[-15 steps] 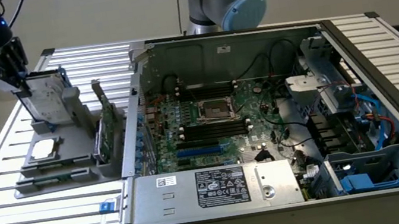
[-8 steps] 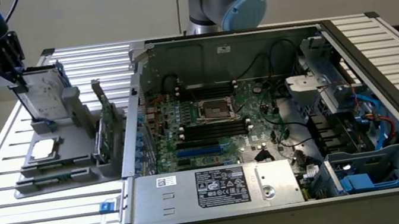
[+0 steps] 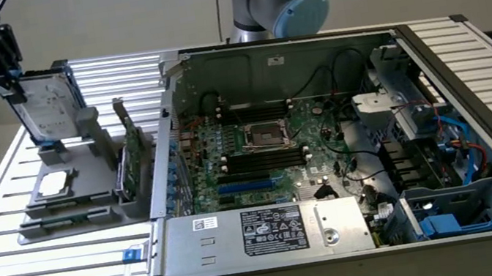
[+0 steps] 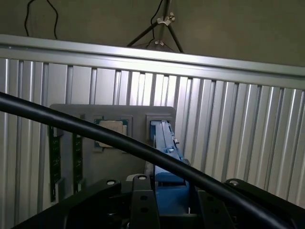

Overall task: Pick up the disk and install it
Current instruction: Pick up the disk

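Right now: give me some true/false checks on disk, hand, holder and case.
1. The hand grips the disk at its top edge. True.
2. The disk sits inside the computer case. False: it stands on edge outside the case, at the exterior view's left, over the grey holder.
3. A square chip lies flat on the grey holder. True.
4. The computer case is closed. False: it is open, with the motherboard exposed.
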`<move>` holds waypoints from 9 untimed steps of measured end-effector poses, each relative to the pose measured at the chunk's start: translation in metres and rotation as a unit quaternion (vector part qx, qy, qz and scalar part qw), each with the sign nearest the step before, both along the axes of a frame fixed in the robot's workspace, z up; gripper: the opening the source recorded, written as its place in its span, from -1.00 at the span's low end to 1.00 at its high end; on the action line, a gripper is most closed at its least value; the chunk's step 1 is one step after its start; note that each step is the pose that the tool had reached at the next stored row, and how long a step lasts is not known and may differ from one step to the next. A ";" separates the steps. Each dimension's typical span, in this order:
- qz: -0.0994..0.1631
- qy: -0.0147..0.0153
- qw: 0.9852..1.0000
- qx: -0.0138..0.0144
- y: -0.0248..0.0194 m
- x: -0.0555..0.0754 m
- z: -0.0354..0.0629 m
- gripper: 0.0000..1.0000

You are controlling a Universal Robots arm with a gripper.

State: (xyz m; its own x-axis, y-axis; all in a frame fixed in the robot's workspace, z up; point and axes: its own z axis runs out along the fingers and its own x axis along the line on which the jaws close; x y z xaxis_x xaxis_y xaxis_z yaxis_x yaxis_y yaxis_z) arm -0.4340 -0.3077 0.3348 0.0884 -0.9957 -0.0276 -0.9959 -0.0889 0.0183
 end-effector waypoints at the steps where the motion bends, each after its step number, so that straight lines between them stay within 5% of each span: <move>1: 0.000 0.000 1.000 0.000 0.0000 0.000 0.0028 -0.34; 9: 0.000 0.000 1.000 0.000 0.0000 0.000 0.0238 -0.35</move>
State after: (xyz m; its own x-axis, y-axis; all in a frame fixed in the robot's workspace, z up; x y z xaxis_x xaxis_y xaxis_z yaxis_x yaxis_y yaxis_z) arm -0.4340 -0.3077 0.3586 0.0884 -0.9957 -0.0276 -0.9959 -0.0889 0.0184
